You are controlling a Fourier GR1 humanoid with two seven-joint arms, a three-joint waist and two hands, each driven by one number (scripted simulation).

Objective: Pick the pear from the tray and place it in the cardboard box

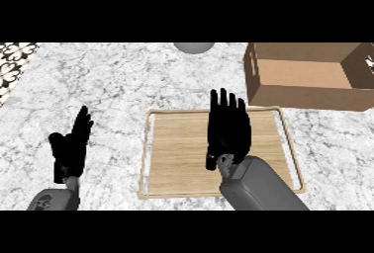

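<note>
A wooden tray (175, 148) lies on the marble counter at the middle. My right hand (228, 129) hovers over the tray with its fingers straight and pointing away from me, covering the tray's centre right. No pear shows anywhere; whatever lies under that hand is hidden. The cardboard box (310, 74) stands open at the upper right, beyond the tray's far right corner, and its inside looks bare. My left hand (71, 144) rests open at the left, off the tray, fingers up.
A grey rounded object (194, 47) sits at the counter's far edge, above the tray. A patterned tile strip (15, 62) runs along the upper left corner. Bare marble lies between the tray and the box.
</note>
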